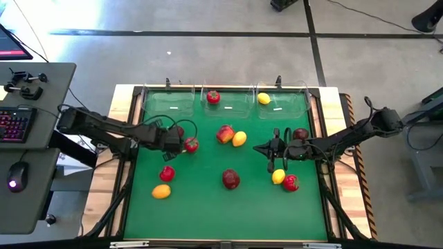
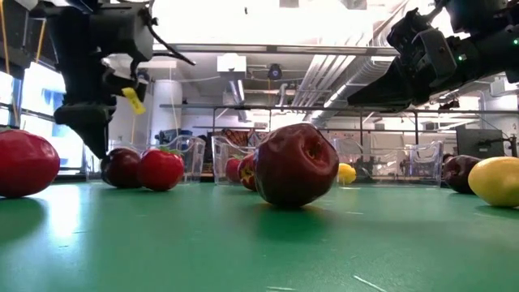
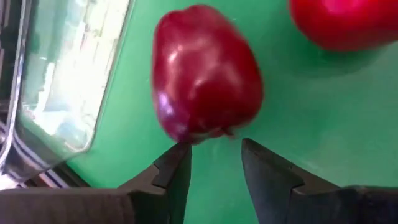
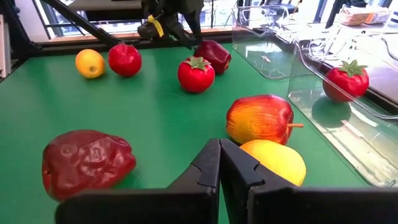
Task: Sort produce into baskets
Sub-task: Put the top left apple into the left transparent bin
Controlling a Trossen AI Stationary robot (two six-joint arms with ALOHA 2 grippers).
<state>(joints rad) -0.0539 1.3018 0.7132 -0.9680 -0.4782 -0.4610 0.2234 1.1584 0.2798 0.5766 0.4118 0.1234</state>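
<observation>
- Left gripper [image 3: 214, 155] sits right over a dark red apple [image 3: 205, 71] on the green mat [image 1: 208, 207], just in front of the leftmost clear bin [image 1: 169, 105]. Jaws part open, a narrow gap, nothing between them; the tips are just short of the apple.
- Right gripper [image 4: 219, 163] hovers mid-mat with fingers pressed together, empty, pointing toward a yellow lemon [image 4: 273, 163] and a red-orange apple [image 4: 260, 118].
- Handling guess: the apple looks like hard glossy plastic, so light, rigid, slippery and prone to rolling. The present gap looks narrower than the fruit, so it probably needs more opening. Best hold is across the widest part, not the tapered end.
- Bins: a green-topped red fruit [image 1: 213, 97] lies in the middle bin [image 1: 228, 107], a lemon [image 1: 264, 98] in the right bin [image 1: 284, 104]. The rest of the produce is loose on the mat.
- Views: the left wrist view alone shows the finger-to-apple gap. The high view alone gives the layout and bin contents. The low view has a wrinkled dark apple [image 2: 296, 165] at its centre and shows the fruit resting on the mat.
</observation>
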